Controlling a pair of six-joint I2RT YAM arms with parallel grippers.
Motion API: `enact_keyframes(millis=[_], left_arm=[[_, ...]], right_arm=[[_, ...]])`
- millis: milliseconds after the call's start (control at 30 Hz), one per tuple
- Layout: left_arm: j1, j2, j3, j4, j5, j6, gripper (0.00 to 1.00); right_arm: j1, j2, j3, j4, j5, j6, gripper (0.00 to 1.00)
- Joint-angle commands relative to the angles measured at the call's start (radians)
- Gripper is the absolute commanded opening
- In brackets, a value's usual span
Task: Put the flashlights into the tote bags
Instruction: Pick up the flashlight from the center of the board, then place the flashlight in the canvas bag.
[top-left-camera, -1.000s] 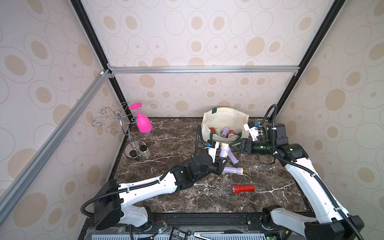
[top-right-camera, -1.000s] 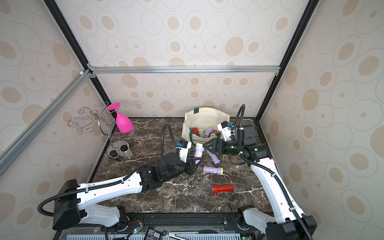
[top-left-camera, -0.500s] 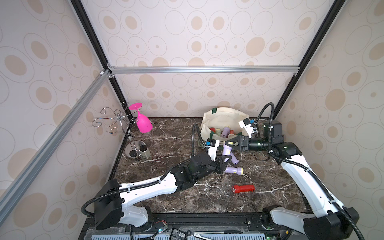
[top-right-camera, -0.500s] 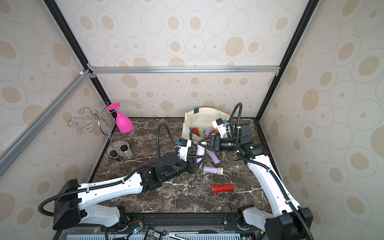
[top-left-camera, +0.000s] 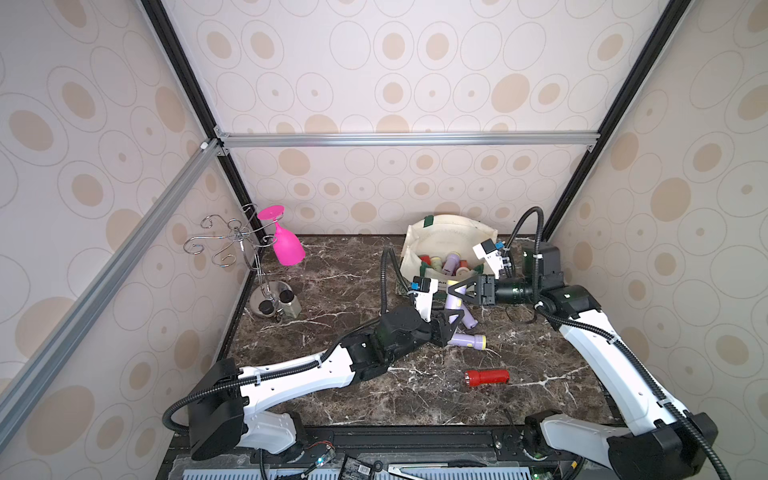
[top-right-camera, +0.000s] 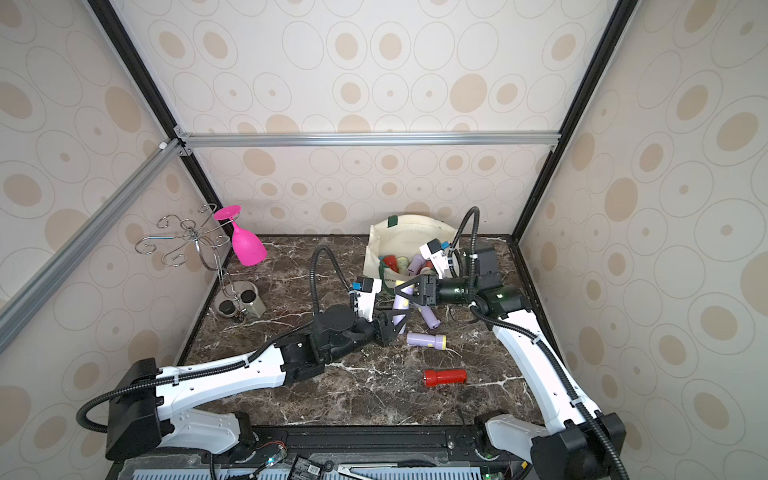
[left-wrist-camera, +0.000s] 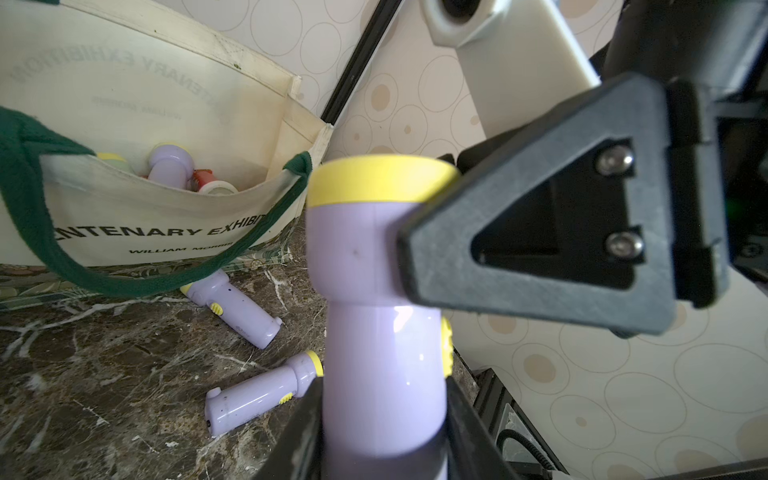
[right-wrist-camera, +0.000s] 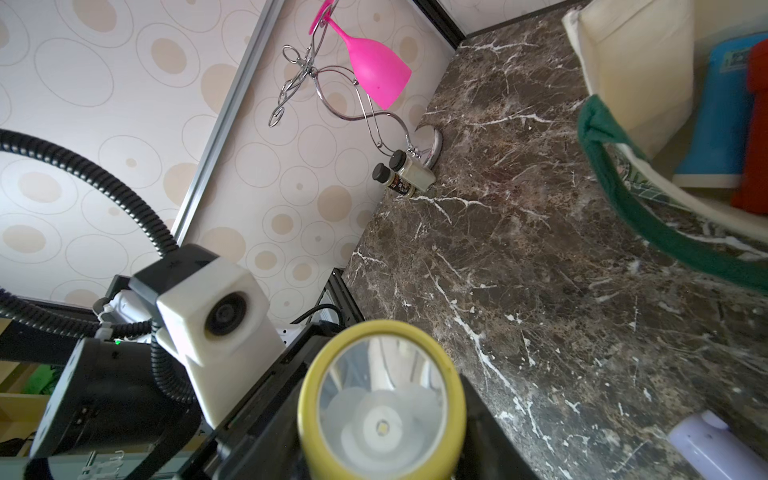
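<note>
Grips the lilac flashlight (top-left-camera: 452, 304) tight by its body in the left gripper (top-left-camera: 448, 321), long way pointing up, yellow head on top. Pinches that head from the side with the right gripper (top-left-camera: 455, 291), jaws closed on it. Hangs just in front of the tote bag (top-left-camera: 444, 237), nearer the right arm, so probably best carried in by that arm.

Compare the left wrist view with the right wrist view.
Left wrist only: the tote bag's EXHIBITION lettering and a lilac flashlight inside it. Right wrist only: pink goblet on a chrome rack, two spice jars, a blue flashlight in the bag. Both: the bag, the marble tabletop, and the held lilac flashlight, body in the left wrist view, lens in the right.
</note>
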Motion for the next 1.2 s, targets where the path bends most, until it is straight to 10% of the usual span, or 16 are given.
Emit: enact_keyframes(millis=[0, 67, 400, 1167], left_arm=[[0.010, -0.013, 0.009, 0.033, -0.001, -0.007, 0.13], [0.011, -0.014, 0.010, 0.022, -0.006, -0.003, 0.17], [0.010, -0.029, -0.014, -0.060, -0.080, -0.014, 0.98], [0.010, -0.051, -0.126, -0.114, -0.079, -0.031, 1.00]], right_arm=[[0.005, 0.002, 0.009, 0.009, -0.002, -0.012, 0.40], [0.006, 0.002, 0.014, 0.006, 0.000, -0.017, 0.32], [0.005, 0.077, 0.184, -0.167, 0.206, -0.101, 0.00], [0.006, 0.605, 0.871, -0.378, 0.656, -0.234, 0.00]])
